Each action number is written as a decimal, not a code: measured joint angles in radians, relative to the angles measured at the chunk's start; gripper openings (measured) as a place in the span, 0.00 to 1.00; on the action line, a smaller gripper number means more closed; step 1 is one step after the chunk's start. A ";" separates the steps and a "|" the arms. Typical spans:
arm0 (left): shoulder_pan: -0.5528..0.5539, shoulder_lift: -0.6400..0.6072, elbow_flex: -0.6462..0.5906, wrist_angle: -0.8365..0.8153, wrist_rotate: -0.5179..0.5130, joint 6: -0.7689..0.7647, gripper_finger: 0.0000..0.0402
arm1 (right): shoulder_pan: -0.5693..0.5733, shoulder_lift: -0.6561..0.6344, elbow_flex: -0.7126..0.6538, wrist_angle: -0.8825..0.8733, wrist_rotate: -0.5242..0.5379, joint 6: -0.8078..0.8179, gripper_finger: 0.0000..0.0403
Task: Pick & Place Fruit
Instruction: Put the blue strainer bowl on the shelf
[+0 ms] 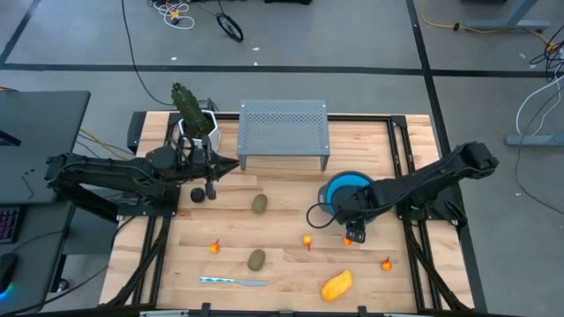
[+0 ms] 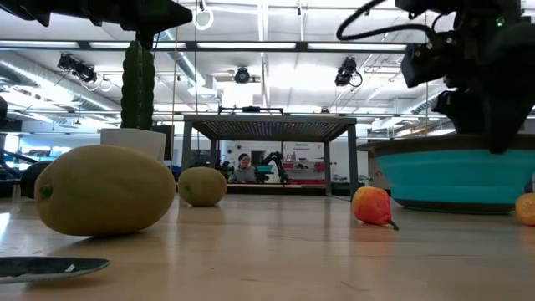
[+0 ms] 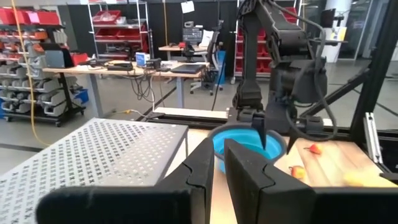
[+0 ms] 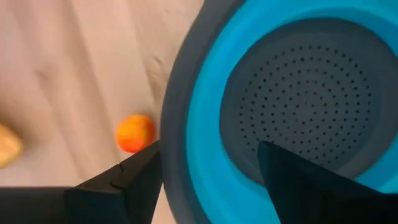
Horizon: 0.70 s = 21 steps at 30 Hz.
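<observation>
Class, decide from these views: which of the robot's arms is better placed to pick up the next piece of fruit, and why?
Probably the right. Its gripper, jaws open, hangs by the blue bowl, close to an orange-red bit. The left gripper, jaws shut, waits near the cactus.

- Two olive-green oval fruits lie on the table: one (image 1: 260,203) nearer the middle, one (image 1: 256,259) nearer the front edge.
- One near-black ball (image 1: 197,195).
- Four small orange-red pieces: (image 1: 214,247), (image 1: 307,239), (image 1: 386,262) and (image 1: 349,239).
- One yellow-orange oblong fruit (image 1: 337,284).
- One blue perforated bowl (image 1: 340,184).
- One knife (image 1: 231,281).
- One cactus (image 1: 189,107) in a white pot.
- One grey perforated stand (image 1: 283,127).
- Two robot arms.
</observation>
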 joint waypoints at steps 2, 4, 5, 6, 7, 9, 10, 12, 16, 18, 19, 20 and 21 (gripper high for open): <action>0.000 0.000 0.000 0.001 0.003 -0.004 0.11 | 0.000 0.018 -0.001 -0.015 0.011 0.001 0.63; 0.000 0.000 0.000 -0.005 0.003 -0.004 0.11 | 0.000 0.038 -0.002 -0.014 0.014 0.001 0.61; 0.000 0.000 0.000 -0.007 0.003 -0.005 0.11 | 0.000 0.046 -0.002 -0.013 0.014 0.001 0.60; 0.000 0.000 0.000 -0.011 0.003 -0.007 0.11 | 0.000 0.054 -0.002 -0.011 0.015 0.001 0.59; 0.000 0.000 0.000 -0.014 0.003 -0.009 0.11 | 0.000 0.063 -0.002 -0.008 0.016 0.001 0.58; 0.000 0.000 0.000 -0.016 0.003 -0.010 0.11 | 0.000 0.074 -0.002 -0.007 0.016 0.001 0.55; 0.000 0.000 0.000 -0.015 0.003 -0.010 0.11 | 0.000 0.077 -0.002 -0.008 0.017 0.000 0.54; 0.000 0.000 0.000 -0.016 0.003 -0.010 0.11 | 0.000 0.079 -0.002 -0.009 0.022 0.012 0.50; 0.000 0.000 0.000 -0.016 0.003 -0.010 0.11 | 0.000 0.079 -0.002 -0.006 0.031 0.073 0.42; 0.000 0.000 0.000 -0.021 0.003 -0.011 0.11 | 0.000 0.079 -0.002 -0.004 0.048 0.088 0.37; 0.000 0.000 0.000 -0.023 0.003 -0.011 0.11 | 0.000 0.079 -0.002 -0.002 0.054 0.089 0.35; 0.000 0.000 0.000 -0.023 0.003 -0.011 0.11 | 0.000 0.079 -0.002 -0.001 0.061 0.089 0.32; 0.000 0.000 0.000 -0.023 0.005 -0.011 0.11 | 0.000 0.079 -0.002 -0.002 0.064 0.087 0.30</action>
